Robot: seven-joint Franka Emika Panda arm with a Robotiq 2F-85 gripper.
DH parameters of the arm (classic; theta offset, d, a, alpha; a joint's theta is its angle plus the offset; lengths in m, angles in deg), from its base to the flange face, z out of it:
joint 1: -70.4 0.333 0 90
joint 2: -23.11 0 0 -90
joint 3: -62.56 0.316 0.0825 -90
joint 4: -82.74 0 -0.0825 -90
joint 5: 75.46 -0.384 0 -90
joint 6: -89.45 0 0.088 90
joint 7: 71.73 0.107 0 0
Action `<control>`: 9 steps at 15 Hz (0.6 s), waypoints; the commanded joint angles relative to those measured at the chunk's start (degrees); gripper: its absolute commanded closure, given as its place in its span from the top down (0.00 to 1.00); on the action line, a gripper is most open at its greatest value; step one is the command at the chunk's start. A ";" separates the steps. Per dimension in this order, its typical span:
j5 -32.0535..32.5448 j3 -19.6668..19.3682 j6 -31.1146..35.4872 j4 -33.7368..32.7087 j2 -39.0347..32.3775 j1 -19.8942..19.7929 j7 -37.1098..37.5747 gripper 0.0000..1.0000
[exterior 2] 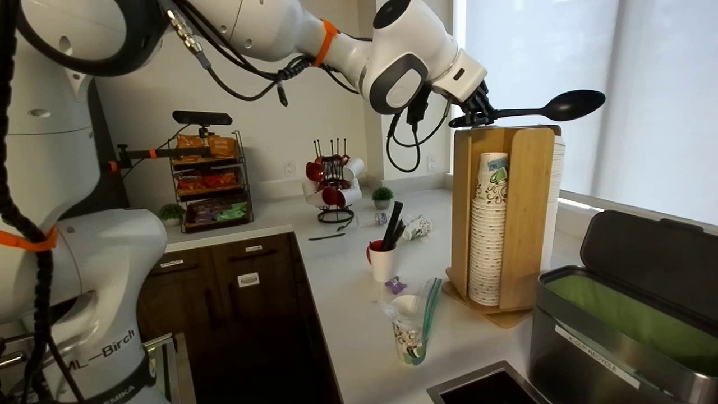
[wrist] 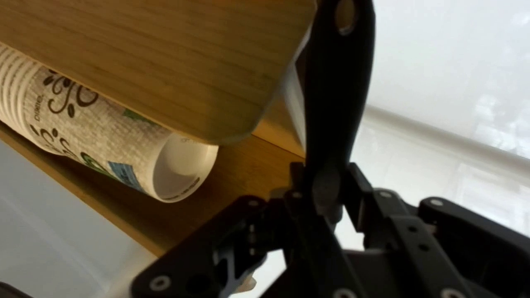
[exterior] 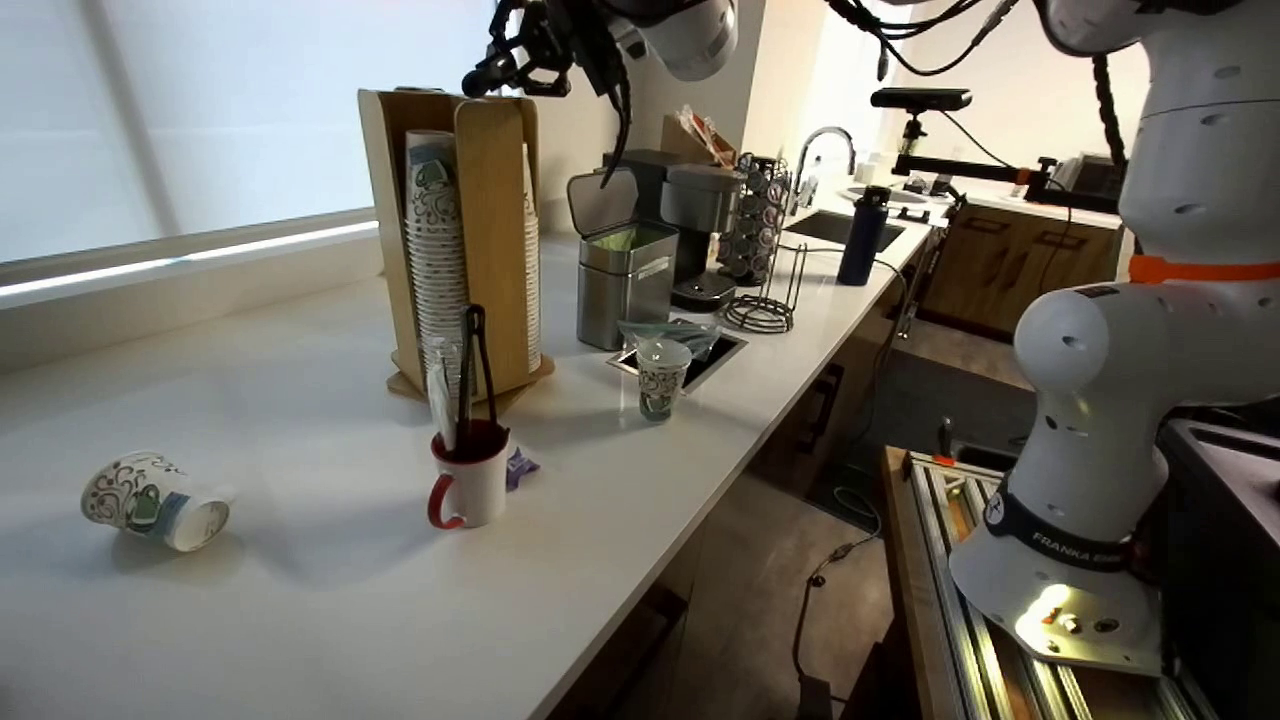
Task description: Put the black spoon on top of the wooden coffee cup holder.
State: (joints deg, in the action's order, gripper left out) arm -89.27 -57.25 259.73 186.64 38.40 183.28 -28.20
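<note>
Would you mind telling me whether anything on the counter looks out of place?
Yes: a patterned paper cup lies on its side on the counter, which looks odd because another cup stands upright.

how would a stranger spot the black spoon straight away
In an exterior view, find the tall wooden cup holder standing on the white counter. Right at its top, the jaws hold the black spoon. It juts sideways with a broad oval end, unlike the black utensils standing in the mug.
</note>
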 commanded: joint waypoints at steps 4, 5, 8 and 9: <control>5.94 -9.27 -4.73 -6.52 3.35 9.79 6.00 0.74; 6.32 -10.04 -4.80 -6.65 2.93 10.43 6.31 0.81; 5.06 -9.16 -5.18 -6.63 1.59 10.05 5.13 1.00; 4.46 -8.40 -5.25 -6.89 1.48 9.69 4.53 1.00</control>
State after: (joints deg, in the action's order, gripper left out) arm -84.82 -65.77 256.81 180.92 40.74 192.71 -24.36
